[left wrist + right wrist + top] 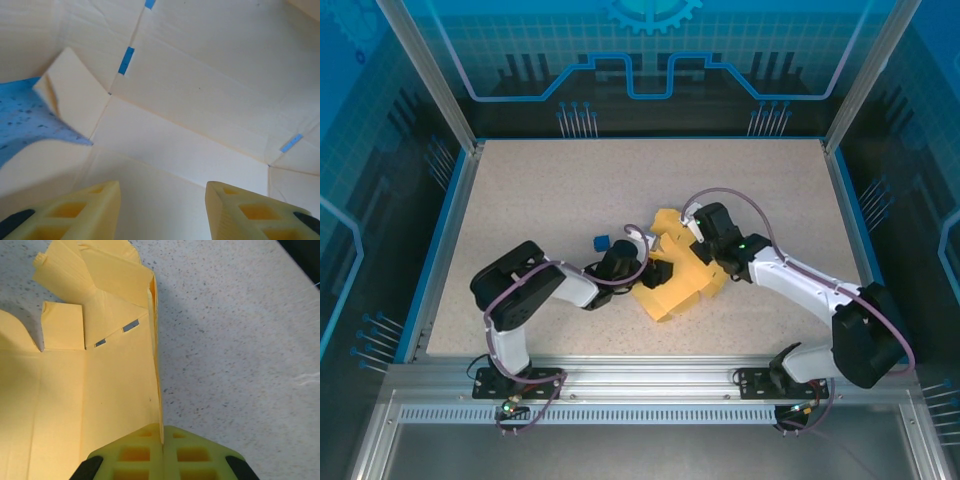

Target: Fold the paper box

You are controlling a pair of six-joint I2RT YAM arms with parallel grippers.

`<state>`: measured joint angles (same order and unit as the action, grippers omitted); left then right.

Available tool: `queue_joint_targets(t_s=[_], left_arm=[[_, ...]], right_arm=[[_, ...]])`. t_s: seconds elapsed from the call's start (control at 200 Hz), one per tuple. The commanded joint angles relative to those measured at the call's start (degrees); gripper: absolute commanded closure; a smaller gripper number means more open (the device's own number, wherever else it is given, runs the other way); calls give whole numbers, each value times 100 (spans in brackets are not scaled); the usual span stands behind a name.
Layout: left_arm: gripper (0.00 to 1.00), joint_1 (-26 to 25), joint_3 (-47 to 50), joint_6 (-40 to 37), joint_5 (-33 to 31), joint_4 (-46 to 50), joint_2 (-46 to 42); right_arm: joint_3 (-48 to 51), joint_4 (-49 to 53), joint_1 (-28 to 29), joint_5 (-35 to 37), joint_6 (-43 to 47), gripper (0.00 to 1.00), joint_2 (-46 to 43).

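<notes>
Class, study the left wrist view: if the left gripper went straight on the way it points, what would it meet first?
The left gripper, fingers apart, would likely meet the paper box first, on its flat panel; how far off is unclear.

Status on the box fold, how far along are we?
Early to midway. Done: the paper box is creased, with one side panel raised. In hand: the right gripper is shut on that panel's edge; the left gripper stands open over the inner panels. Left: the end flaps lie splayed, nothing is tucked in, and no closed box has formed yet.
</notes>
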<state>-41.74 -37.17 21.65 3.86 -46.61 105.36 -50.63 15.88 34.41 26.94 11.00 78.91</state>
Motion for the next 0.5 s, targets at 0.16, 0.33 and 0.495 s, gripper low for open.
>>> queue_joint_targets(t_s=[0.16,0.33,0.495], left_arm=[[47,351,495,176,-277,16,-1114],[46,660,556,297,-355,540,-1556],[46,883,649,399,-456,729,-1778]], right_arm=[[-66,-654,619,1495,1076,98,572],[-8,-1378,863,1877,1825,98,906],[301,-2088,1005,2100,2442,98,1114]])
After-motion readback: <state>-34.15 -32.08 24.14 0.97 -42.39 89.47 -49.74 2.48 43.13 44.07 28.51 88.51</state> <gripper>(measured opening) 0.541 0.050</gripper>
